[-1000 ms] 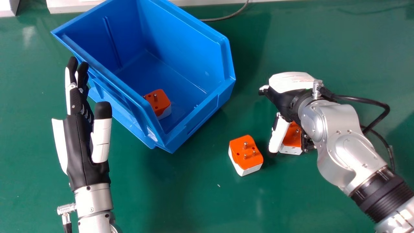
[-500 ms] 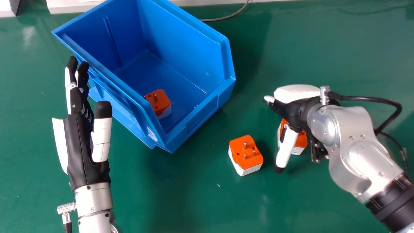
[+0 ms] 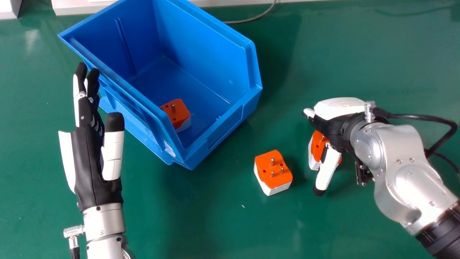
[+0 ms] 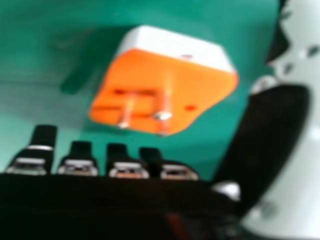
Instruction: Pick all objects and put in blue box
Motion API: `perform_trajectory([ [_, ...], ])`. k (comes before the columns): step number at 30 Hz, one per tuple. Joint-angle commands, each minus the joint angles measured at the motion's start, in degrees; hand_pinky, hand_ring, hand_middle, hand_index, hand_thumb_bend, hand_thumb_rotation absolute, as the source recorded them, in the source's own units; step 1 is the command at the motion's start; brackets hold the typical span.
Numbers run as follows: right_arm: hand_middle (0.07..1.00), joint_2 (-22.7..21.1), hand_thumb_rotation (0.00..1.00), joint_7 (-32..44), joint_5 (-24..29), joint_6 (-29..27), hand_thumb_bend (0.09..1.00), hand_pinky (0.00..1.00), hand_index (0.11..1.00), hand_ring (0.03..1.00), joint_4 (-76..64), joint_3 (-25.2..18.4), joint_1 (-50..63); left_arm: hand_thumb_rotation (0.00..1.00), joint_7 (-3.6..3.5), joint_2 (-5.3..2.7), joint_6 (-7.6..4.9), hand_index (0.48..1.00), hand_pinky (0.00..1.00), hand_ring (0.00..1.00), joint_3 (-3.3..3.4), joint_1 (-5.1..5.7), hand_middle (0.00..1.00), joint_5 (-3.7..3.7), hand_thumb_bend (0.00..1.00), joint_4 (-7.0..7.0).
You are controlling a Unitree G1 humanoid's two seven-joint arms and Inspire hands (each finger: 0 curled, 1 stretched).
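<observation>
Near the left edge of the head view my left hand [image 3: 90, 154] is held open beside the blue box [image 3: 212, 140], its fingers straight. One orange and white plug adapter [image 3: 176, 112] lies inside the box. A second adapter [image 3: 273, 171], pins up, rests on the table right of the box. My right hand [image 3: 334, 126] is over a third adapter [image 3: 318, 145], partly hiding it, with the thumb extended. In the right hand view that adapter [image 4: 165, 85] lies beyond the fingertips of my open right hand [image 4: 125, 167], with a gap between them.
The green table [image 3: 215, 223] extends around the box. A grey cable [image 3: 251, 18] lies behind the box, near a white edge [image 3: 79, 6] at the back. A black cable [image 3: 420, 117] loops from my right wrist.
My right hand has moved right and toward the robot, and its thumb has swung outward, uncovering more of the third adapter. My left hand has stayed almost still.
</observation>
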Motion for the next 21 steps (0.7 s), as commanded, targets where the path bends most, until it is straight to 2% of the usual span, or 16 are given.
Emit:
perform_trajectory([
  [1,1.0,-0.42,0.21,-1.02,-1.39,0.01,1.0,0.82,0.976,1.0,-1.17,-0.67,0.12,0.95,-0.62,0.14,-0.82,0.964,1.0,0.97,-0.54,-0.38,0.95,0.31,0.99,-0.77],
  [3,0.996,-0.49,0.19,-1.46,-1.71,-0.11,0.995,0.75,0.962,0.996,-1.61,-0.76,0.55,0.95,-0.93,0.15,-0.79,0.964,1.0,0.96,-0.53,-0.35,0.95,-0.13,0.99,-0.81],
  [5,0.99,-0.48,0.17,-1.64,-2.09,-0.22,0.988,0.69,0.947,0.986,-1.4,-0.5,0.53,0.94,-1.03,0.29,-0.73,0.964,1.0,0.97,-0.44,-0.29,0.95,-0.2,0.99,-0.88],
  [9,0.982,-0.37,0.15,-3.24,-2.59,-0.76,0.985,0.66,0.935,0.974,-1.36,-0.37,1.08,0.94,-0.84,0.38,-0.5,0.964,1.0,0.97,-0.38,-0.03,0.95,0.23,0.99,-1.23],
  [12,0.977,-0.57,0.15,-4.85,-3.15,-1.99,0.983,0.64,0.928,0.967,-1.43,-0.36,1.65,0.94,-0.92,0.41,-0.91,0.963,1.0,0.97,-0.4,-0.15,0.95,0.22,0.99,-0.95],
  [17,0.928,-0.71,0.12,-9.53,-2.95,-4.33,0.967,0.59,0.869,0.894,-1.22,-1.44,3.45,0.94,-1.07,0.43,-0.45,0.963,0.99,0.96,-0.47,0.12,0.95,0.11,0.99,-1.53],
  [19,0.898,-0.55,0.11,-10.16,-2.58,-4.77,0.954,0.56,0.839,0.838,-1.09,-1.8,3.7,0.94,-0.82,0.5,-0.77,0.963,1.0,0.96,-0.38,0.05,0.95,0.45,0.99,-1.25],
  [21,0.886,-0.55,0.11,-10.83,-2.23,-5.57,0.947,0.55,0.825,0.818,-1.17,-2.2,3.98,0.95,-0.77,0.35,-0.7,0.964,1.0,0.96,-0.41,0.14,0.95,0.46,0.99,-1.43],
])
